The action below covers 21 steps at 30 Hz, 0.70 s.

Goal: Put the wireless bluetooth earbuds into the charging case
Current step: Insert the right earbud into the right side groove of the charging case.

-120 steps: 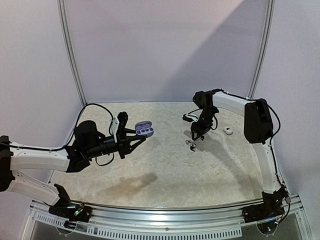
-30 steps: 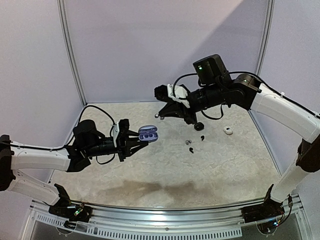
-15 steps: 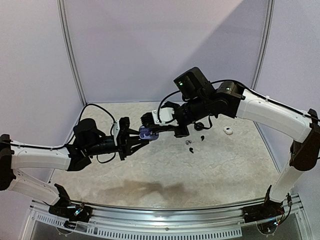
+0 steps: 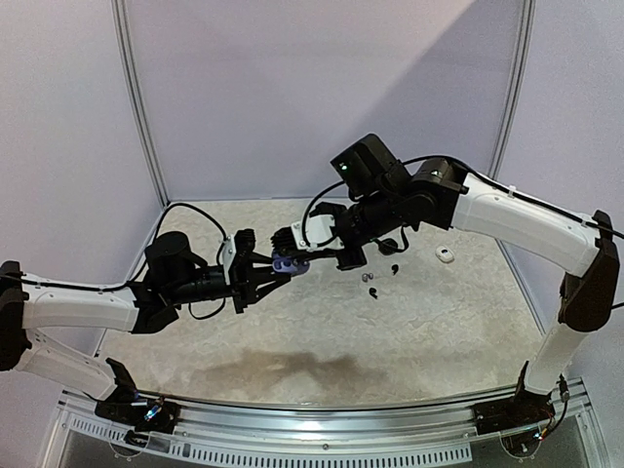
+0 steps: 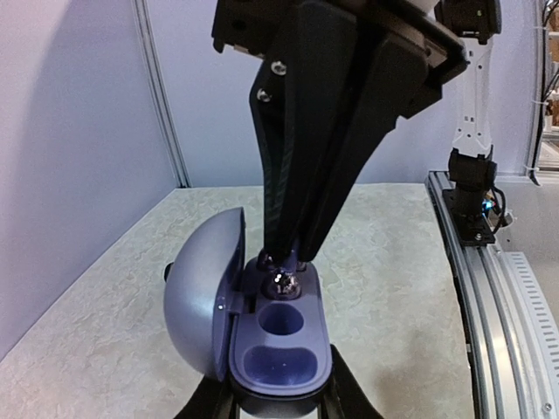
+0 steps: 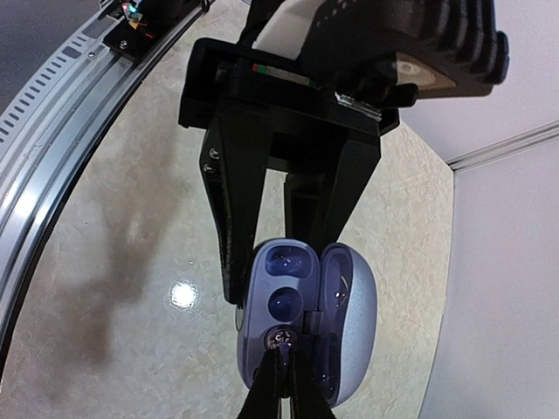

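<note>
Left wrist view: your left gripper (image 5: 278,407) clamps the open charging case (image 5: 281,358) steady so your right gripper (image 5: 281,260), pinching an earbud (image 5: 282,282), reaches its twelve-o'clock well.

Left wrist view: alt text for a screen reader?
The right gripper pinches a silvery earbud at the far socket of an open purple charging case, which the left gripper holds from below.

White arm links (image 4: 68,304), black joints (image 4: 171,255), looping cables (image 4: 185,209) (one green light (image 4: 343,167)).
</note>
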Available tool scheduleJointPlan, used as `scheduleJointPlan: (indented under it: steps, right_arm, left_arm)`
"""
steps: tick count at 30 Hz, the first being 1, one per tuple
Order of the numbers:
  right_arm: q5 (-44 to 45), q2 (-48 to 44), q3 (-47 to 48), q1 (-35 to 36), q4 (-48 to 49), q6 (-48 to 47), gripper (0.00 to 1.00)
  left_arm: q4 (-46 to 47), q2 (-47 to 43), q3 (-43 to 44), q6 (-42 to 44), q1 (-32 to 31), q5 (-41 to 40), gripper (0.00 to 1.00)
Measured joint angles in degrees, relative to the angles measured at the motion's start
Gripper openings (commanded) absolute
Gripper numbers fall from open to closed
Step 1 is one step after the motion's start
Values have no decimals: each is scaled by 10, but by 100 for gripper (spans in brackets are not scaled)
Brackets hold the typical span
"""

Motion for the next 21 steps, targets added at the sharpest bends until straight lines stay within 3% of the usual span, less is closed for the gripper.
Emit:
scheduleJointPlan:
  steps: [7,17,21]
  right_arm:
    - [8,19,10,0,-7,-1,33]
    - [18,19,10,1,-16,16,45]
    - [-28,3,10,-19,-10,45,53]
  left_arm:
    - [-9,2,0,2,0,-4,0]
    - [2,2,0,-21,0,-25,0]
    - [-1,-1,0,-53,0,-33,0]
